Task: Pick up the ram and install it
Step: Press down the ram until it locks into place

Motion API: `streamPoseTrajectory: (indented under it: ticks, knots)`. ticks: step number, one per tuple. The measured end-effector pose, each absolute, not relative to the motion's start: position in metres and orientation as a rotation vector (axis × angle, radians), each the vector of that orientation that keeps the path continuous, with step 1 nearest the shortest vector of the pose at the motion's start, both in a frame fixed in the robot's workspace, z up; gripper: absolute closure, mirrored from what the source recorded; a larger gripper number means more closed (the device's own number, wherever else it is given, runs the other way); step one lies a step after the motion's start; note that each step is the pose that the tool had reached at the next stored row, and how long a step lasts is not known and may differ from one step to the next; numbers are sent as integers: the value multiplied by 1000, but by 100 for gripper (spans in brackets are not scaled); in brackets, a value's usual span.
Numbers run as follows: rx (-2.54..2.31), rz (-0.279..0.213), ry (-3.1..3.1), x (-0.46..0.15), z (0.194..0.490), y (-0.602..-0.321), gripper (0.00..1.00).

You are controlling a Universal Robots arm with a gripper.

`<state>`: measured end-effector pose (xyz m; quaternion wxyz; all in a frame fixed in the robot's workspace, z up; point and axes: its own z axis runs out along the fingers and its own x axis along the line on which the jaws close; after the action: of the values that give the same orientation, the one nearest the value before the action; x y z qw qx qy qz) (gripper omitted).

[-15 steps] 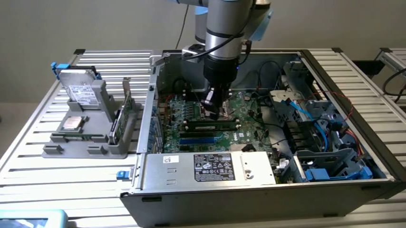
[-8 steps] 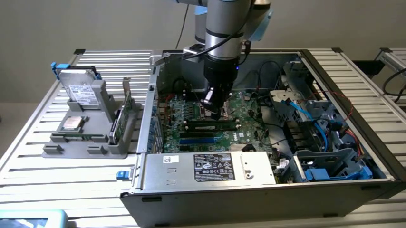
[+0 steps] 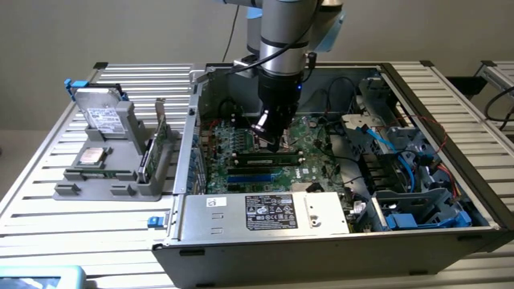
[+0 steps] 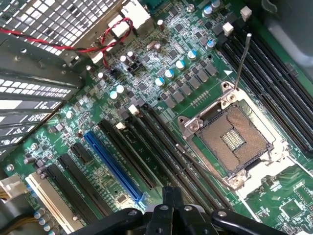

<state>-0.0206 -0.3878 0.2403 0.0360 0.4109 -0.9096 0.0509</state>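
1. Exterior view: the black pincer point(image 3: 271, 143), pressed together and holding nothing, hangs inside the open grey metal computer case point(image 3: 337, 238).
2. The thin dark-green ram stick point(image 3: 268, 161) lies seated in a motherboard slot just below the pincer, its long axis across the view.
3. Wrist view: the pincer point(image 4: 172, 208) hovers above the green motherboard point(image 4: 161, 83), beside long black slots point(image 4: 161, 147) and the square metal processor socket point(image 4: 238, 142).

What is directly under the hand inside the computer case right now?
Under the hand lies the green motherboard with the ram lying along a slot just below the fingertips. The bare CPU socket sits nearby. Whether the ram is fully latched cannot be seen.
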Motion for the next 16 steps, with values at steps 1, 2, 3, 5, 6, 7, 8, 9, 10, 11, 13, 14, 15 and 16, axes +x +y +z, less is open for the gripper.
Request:
streamPoseTrajectory:
  ticks: [1, 2, 3, 5, 6, 7, 8, 9, 10, 11, 13, 14, 15, 16]
  knots:
    - [1245, 156, -2802, -21, 240, -388, 89]
    - [1227, 156, -2810, -20, 240, -388, 89]
    - [1210, 156, -2817, -20, 240, -388, 89]
    - [1178, 157, -2832, -21, 240, -388, 89]
    - [1162, 158, -2839, -20, 240, -388, 89]
    - [1148, 159, -2846, -20, 240, -388, 89]
    - [1134, 161, -2853, -20, 240, -388, 89]
    - [1120, 163, -2859, -21, 240, -388, 89]
    - [1106, 165, -2866, -20, 240, -388, 89]
    - [1092, 167, -2873, -20, 240, -388, 89]
    - [1064, 171, -2885, -20, 240, -388, 89]
    - [1051, 174, -2892, -20, 240, -388, 89]
    - [1037, 176, -2898, -21, 240, -388, 89]
    - [1024, 178, -2904, -20, 240, -388, 89]
